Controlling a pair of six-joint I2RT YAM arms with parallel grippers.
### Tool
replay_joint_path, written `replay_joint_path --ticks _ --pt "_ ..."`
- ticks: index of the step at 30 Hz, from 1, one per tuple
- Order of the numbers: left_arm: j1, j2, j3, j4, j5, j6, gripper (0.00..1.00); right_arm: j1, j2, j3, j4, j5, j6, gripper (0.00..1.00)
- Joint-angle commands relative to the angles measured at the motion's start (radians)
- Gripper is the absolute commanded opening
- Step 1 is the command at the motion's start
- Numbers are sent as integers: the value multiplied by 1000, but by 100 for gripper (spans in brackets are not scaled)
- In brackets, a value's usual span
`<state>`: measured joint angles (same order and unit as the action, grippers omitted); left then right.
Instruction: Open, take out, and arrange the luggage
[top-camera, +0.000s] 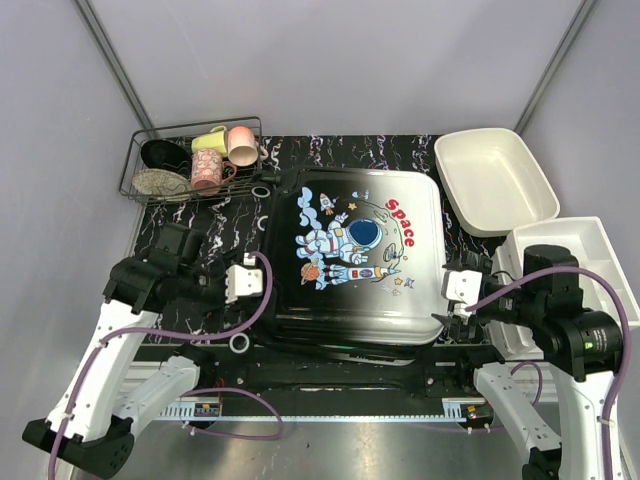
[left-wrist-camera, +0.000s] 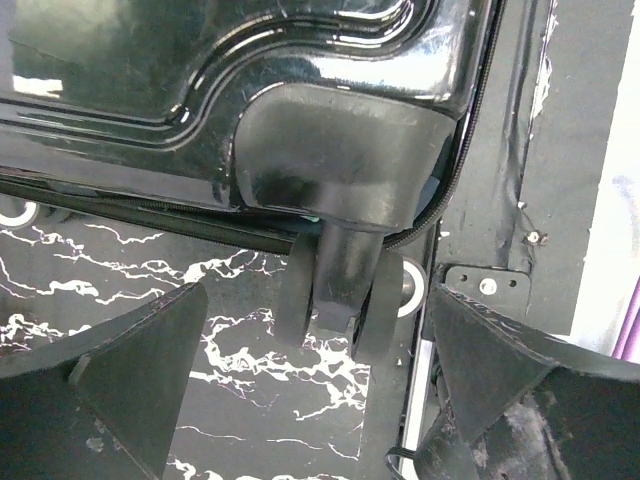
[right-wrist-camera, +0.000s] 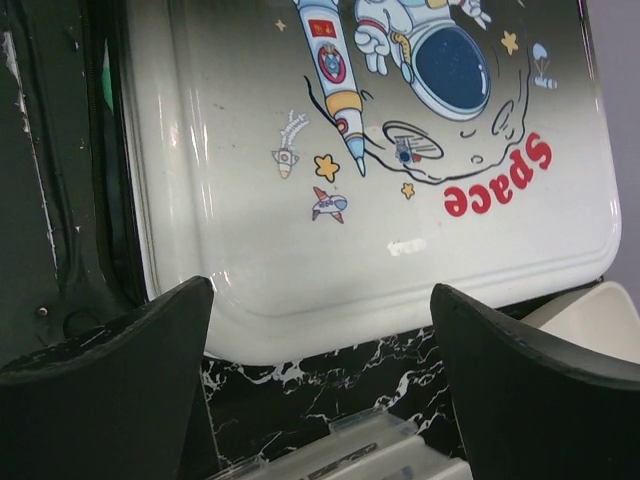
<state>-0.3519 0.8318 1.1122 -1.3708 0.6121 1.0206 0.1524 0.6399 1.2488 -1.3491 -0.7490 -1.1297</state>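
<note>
Lying flat in the middle of the marbled tabletop (top-camera: 350, 148), the luggage (top-camera: 355, 255) is shut with its printed shell facing up. That pose puts its seam along the sides, where either arm can reach it. Two white bins (top-camera: 495, 180) sit near its right side and a wire basket (top-camera: 133, 165) of cups stands off its far-left corner; I judge the lid has room to swing between them. The right tool (right-wrist-camera: 320, 390) hovers at the right rim of the shell, fingers apart and holding nothing. The left tool (left-wrist-camera: 315, 400), also spread and empty, faces a black wheel (left-wrist-camera: 340, 295) at the near-left corner — likely placed to steady or grip that end once opening starts. Nothing is opened yet.
</note>
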Motion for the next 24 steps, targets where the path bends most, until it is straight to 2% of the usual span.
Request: replay_joint_path --ticks 1,8,15,18,21,22,24 --pt "-19 12 -35 -120 -37 1 99 3 9 -28 -291 -76 -113 100" --pt "-38 30 -110 -10 -61 -42 99 4 4 -143 -291 -105 -231 100" --pt "-38 64 -138 88 -72 -129 98 4 -9 -250 -266 -10 -338 100" --pt "-36 75 -146 139 -69 -177 92 4 -26 -296 -193 32 -325 100" --pt "-36 89 -140 180 -57 -231 78 6 10 -299 -99 40 -243 100" --pt "-36 90 -138 200 -48 -243 73 4 29 -278 -66 37 -157 100" --pt "-36 93 -138 237 -20 -281 60 4 113 -247 10 31 -82 100"
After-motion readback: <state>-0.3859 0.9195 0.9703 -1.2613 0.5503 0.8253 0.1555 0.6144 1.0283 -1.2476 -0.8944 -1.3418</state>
